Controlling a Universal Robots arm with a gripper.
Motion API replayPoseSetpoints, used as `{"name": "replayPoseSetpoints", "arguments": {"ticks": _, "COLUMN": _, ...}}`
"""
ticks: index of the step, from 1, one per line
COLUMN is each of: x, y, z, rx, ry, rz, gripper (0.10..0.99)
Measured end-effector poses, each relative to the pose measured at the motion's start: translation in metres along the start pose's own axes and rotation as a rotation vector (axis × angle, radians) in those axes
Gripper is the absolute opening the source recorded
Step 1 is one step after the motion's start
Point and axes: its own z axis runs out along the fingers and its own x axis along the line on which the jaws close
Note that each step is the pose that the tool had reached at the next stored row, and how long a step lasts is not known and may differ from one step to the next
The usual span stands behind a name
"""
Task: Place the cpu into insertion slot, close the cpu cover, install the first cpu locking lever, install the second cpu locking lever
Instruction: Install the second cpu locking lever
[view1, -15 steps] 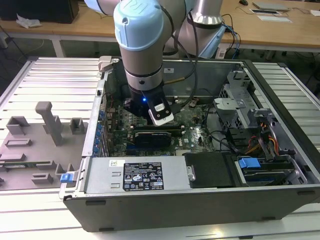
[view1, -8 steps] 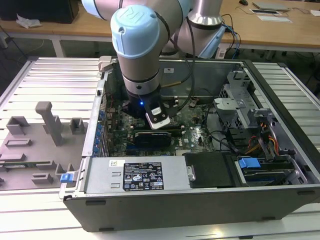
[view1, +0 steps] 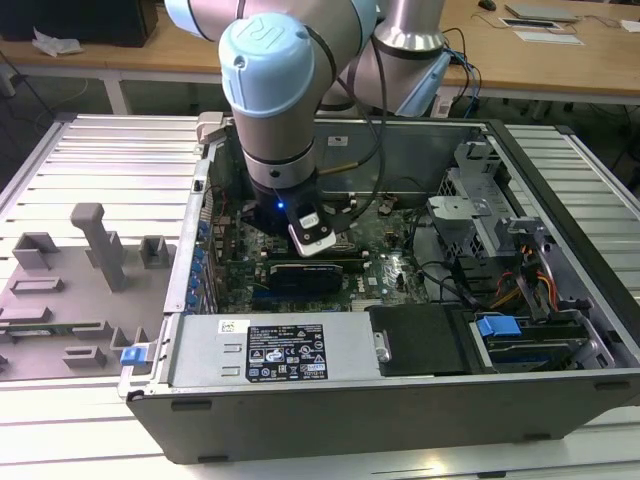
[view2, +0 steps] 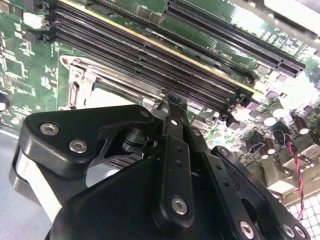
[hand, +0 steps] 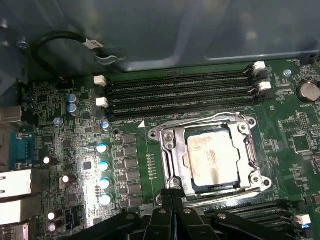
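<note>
In the first wrist view the cpu (hand: 215, 160), a dull silver square, lies flat in the insertion slot, whose dark rim (hand: 207, 131) shows along one edge of the chip. The cpu cover (hand: 167, 150), a silver metal frame, lies down around the chip. Thin metal lever rods run along two sides of the frame (hand: 200, 121). My gripper (hand: 172, 191) is shut, its black fingertips together at one corner of the cover. In the second wrist view the gripper (view2: 167, 107) meets a silver edge of the frame (view2: 125, 82). In the exterior view my arm (view1: 280, 130) reaches down into the open computer case.
Long black memory slots (hand: 180, 92) run beside the socket, and more lie close by the fingers (view2: 150, 50). Capacitors (hand: 102, 165) and a black cable (hand: 65, 40) stand nearby. The power supply (view1: 290, 350), drive cage (view1: 500, 230) and case walls hem in the board. Grey fixtures (view1: 80, 280) sit outside.
</note>
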Motion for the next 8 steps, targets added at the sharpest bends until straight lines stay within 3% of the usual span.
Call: {"name": "replayPoseSetpoints", "arguments": {"ticks": 8, "x": 0.0016, "y": 0.0011, "z": 0.0031, "rx": 0.000, "ry": 0.0001, "rz": 0.000, "gripper": 0.106}}
